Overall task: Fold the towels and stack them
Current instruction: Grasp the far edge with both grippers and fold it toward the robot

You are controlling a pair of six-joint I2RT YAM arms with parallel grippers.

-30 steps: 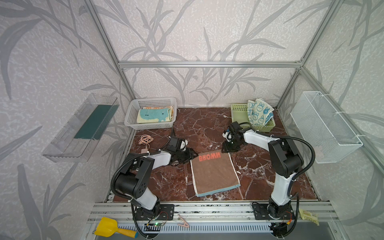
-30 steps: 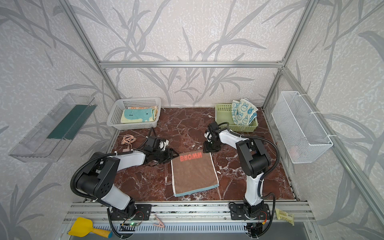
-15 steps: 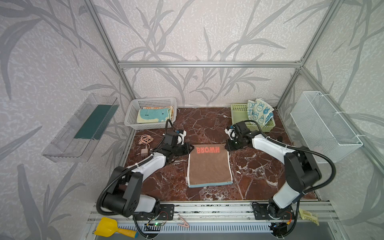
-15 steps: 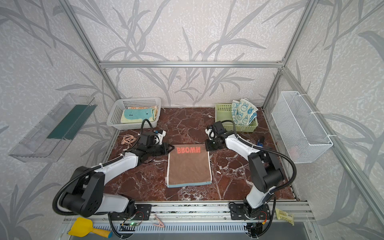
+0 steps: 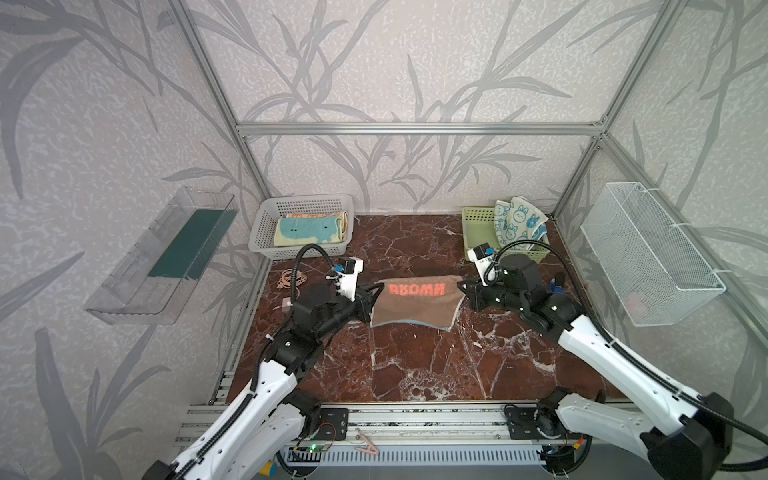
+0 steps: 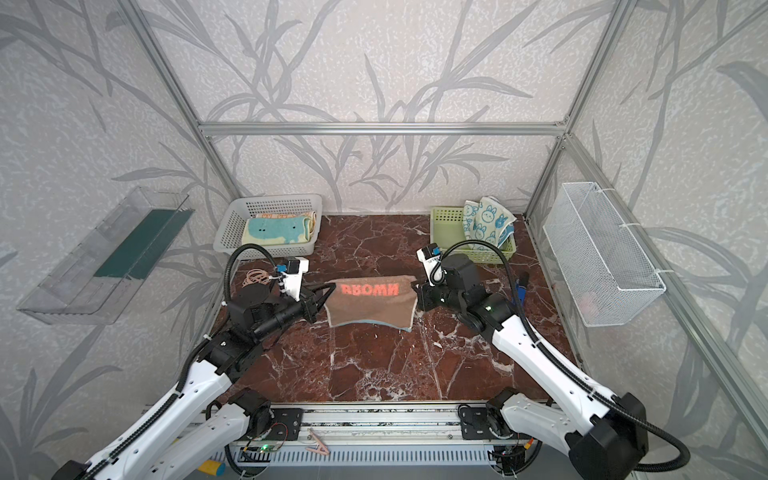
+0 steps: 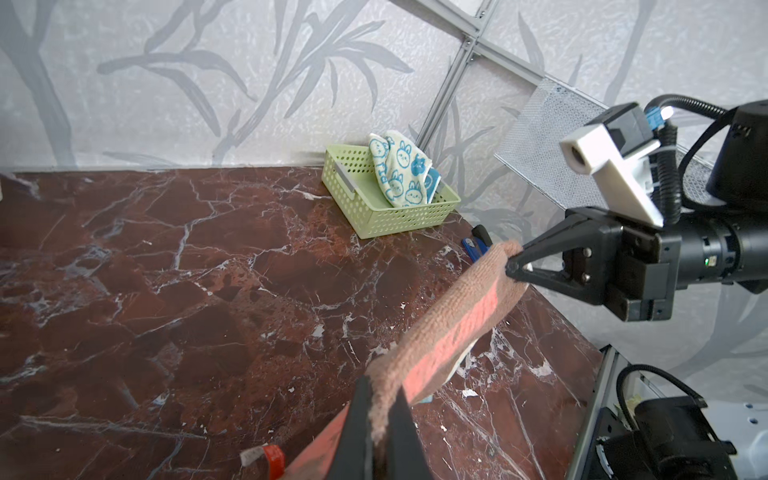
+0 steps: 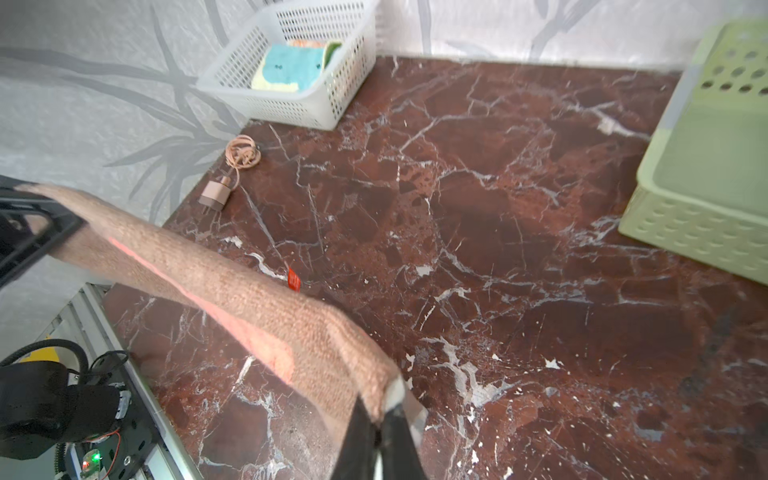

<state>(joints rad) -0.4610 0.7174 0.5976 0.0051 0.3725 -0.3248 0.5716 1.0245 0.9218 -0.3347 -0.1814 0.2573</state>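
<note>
We log brown towel (image 5: 415, 307): strung between left pincer (image 5: 379, 287) and right pincer (image 5: 460, 286), each clamped tight on one corner, over the surface (image 5: 415, 374). Folding step, we judge; next, lower both corners evenly toward the table.

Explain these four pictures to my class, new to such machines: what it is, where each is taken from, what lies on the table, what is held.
Two white robot arms work at a marble table. Two pictures look down from overhead, nearly alike; two come from cameras on the arms' wrists. The left tool and the right tool are each shut on a corner of the brown towel with red letters, holding it up between them. At the back, a white basket holds folded towels and a green basket holds a white bunny towel.
</note>
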